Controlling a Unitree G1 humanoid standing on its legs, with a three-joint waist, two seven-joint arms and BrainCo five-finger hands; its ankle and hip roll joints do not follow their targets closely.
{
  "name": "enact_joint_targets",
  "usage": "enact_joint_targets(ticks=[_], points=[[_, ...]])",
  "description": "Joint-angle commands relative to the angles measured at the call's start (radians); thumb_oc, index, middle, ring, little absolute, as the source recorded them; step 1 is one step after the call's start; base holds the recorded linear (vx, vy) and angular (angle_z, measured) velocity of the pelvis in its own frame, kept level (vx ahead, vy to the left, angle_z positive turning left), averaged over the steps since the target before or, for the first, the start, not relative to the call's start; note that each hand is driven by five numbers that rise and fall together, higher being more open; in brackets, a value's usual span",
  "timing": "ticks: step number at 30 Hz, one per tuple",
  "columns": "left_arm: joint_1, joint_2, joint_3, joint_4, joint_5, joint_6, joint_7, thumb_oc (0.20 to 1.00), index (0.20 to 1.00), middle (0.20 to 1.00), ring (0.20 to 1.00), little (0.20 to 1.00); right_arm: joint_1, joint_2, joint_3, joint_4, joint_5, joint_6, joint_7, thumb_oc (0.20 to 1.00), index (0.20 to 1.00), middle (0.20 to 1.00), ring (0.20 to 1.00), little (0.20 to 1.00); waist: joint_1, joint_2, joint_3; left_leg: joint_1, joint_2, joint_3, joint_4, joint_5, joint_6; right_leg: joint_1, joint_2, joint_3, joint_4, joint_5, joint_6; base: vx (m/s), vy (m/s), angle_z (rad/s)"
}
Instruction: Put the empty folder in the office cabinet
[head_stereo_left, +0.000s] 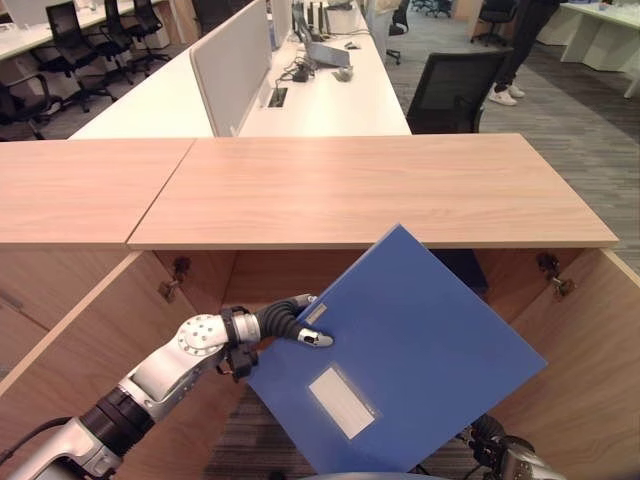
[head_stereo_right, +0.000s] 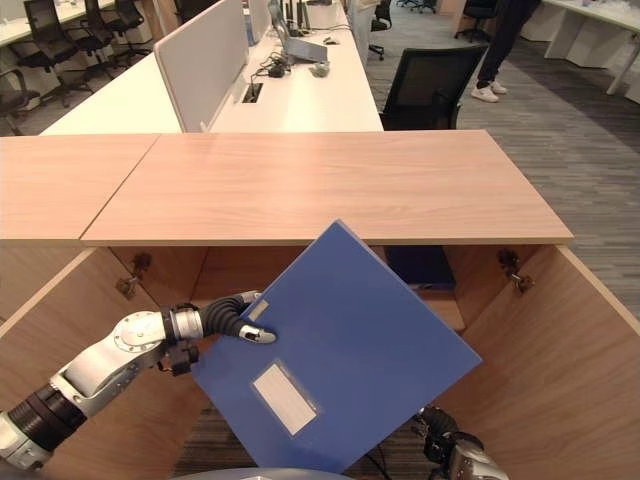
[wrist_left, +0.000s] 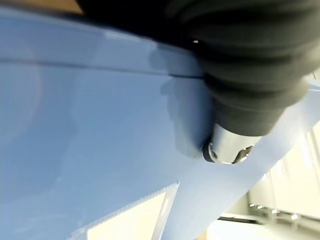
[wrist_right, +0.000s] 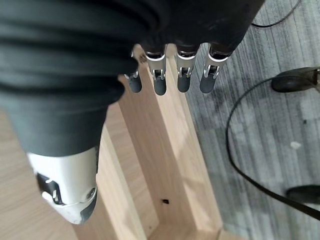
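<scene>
so the folder (head_stereo_left: 400, 350) is sitting in the lower middle of the frame, tilted like a diamond, one corner poking up toward the cabinet's (head_stereo_left: 370, 190) top edge and the opposite corner down near the bottom edge. left hand (head_stereo_left: 300, 325) has it by the upper-left edge, thumb over the front face and the rest curled behind, so it's pinching that edge. the cabinet opening is right behind and below the folder, both doors swung out to the lower left and lower right. looks to me like the move from here is just forward and down into that opening, and the tilt probably wants squaring up first or a corner could catch the top board.

right hand (wrist_right: 175, 75) hangs low by the right door, fingers straight and holding nothing.

inside the cabinet there's something dark (head_stereo_right: 420, 265) at the back, can't tell what it is.
</scene>
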Motion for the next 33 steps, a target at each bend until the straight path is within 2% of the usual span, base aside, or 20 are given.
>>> enact_joint_targets(ticks=[1, 4, 11, 21, 33], points=[[0.005, -0.091, -0.045, 0.014, -0.053, -0.014, 0.013, 0.2, 0.2, 0.2, 0.2, 0.2, -0.082, 0.017, 0.009, 0.018, -0.02, -0.012, -0.021, 1.0, 1.0, 1.0, 1.0, 1.0, 0.006, -0.032, 0.028, 0.003, -0.024, 0.008, 0.013, -0.087, 0.037, -0.09, 0.015, 0.044, 0.129, -0.08, 0.014, 0.0, 0.011, -0.06], [0.009, -0.177, -0.044, 0.076, -0.051, -0.021, 0.057, 0.2, 0.2, 0.2, 0.2, 0.2, -0.085, 0.031, 0.02, 0.023, -0.029, -0.008, -0.036, 1.0, 1.0, 1.0, 1.0, 1.0, 0.004, -0.034, 0.036, -0.005, -0.025, 0.008, 0.014, -0.086, 0.038, -0.099, 0.016, 0.047, 0.129, -0.079, 0.013, -0.01, 0.009, -0.07], [-0.027, -0.291, -0.083, 0.192, -0.002, -0.025, 0.103, 0.2, 0.2, 0.2, 0.2, 0.2, -0.1, 0.057, 0.023, 0.054, -0.022, -0.002, -0.065, 1.0, 1.0, 1.0, 1.0, 1.0, -0.006, -0.042, 0.057, -0.032, -0.025, 0.009, 0.013, -0.081, 0.04, -0.128, 0.022, 0.052, 0.125, -0.071, 0.011, -0.02, 0.004, -0.04], [-0.09, -0.376, -0.145, 0.32, 0.055, -0.02, 0.129, 0.2, 0.2, 0.2, 0.2, 0.2, -0.129, 0.082, 0.061, 0.054, -0.019, 0.001, -0.081, 1.0, 1.0, 1.0, 1.0, 1.0, -0.017, -0.045, 0.079, -0.054, -0.02, 0.013, 0.012, -0.074, 0.039, -0.156, 0.028, 0.056, 0.127, -0.065, 0.009, 0.0, 0.0, 0.0], [-0.155, -0.505, -0.128, 0.543, 0.075, -0.049, 0.24, 0.2, 0.2, 0.2, 0.2, 0.2, -0.166, 0.104, 0.112, 0.043, -0.012, -0.002, -0.11, 1.0, 1.0, 1.0, 1.0, 1.0, -0.031, -0.053, 0.103, -0.077, -0.014, 0.018, 0.013, -0.063, 0.036, -0.195, 0.032, 0.068, 0.142, -0.063, 0.004, 0.0, 0.0, 0.0]])
